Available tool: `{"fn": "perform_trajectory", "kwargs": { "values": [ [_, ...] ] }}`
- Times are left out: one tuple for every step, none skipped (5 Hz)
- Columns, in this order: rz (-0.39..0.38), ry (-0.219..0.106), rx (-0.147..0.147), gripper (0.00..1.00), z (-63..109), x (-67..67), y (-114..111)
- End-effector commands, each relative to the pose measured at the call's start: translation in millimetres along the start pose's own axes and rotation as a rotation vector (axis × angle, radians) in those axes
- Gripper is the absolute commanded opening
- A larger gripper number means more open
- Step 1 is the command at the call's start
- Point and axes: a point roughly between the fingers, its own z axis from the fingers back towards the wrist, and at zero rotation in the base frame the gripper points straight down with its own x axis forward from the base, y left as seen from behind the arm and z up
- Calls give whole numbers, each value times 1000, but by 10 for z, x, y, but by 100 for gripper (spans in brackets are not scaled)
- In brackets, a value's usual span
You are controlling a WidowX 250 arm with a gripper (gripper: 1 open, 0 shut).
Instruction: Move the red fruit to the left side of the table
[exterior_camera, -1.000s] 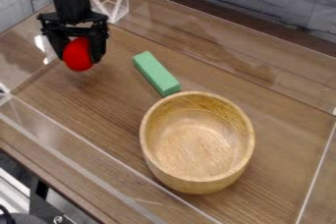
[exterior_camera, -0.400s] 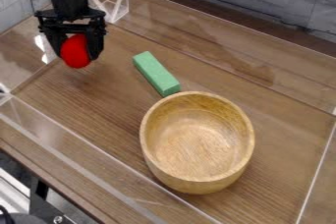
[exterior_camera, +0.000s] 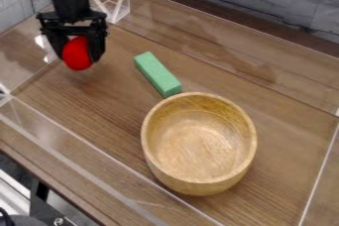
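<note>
On the far left of the table (exterior_camera: 99,121), the hand (exterior_camera: 75,29) is closed, its fingers gripping. The red fruit (exterior_camera: 77,54) is held between them, up off the table. Nearer and right, the wooden bowl (exterior_camera: 199,144) shows bare inside. Dark fingertips are hard to distinguish.

Wood-grain surface (exterior_camera: 284,52) edged by low clear walls, seen from above.
Pale glints run along the clear wall (exterior_camera: 43,175) on the left edge; a cable-like dark shape (exterior_camera: 11,216), perhaps wiring, though blurred, sits outside the near left corner, and a light strip (exterior_camera: 326,185) borders the right edge.
</note>
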Motion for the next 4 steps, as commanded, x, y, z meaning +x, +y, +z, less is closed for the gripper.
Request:
{"fn": "perform_trajectory", "kwargs": {
  "values": [
    [-7,-52,7,100,160,81,51],
    [-7,-44,0,100,158,73,47],
    [-7,-35,-6,100,158,64,45],
    [-6,-27,-13,100,162,55,41]
  ]
}}
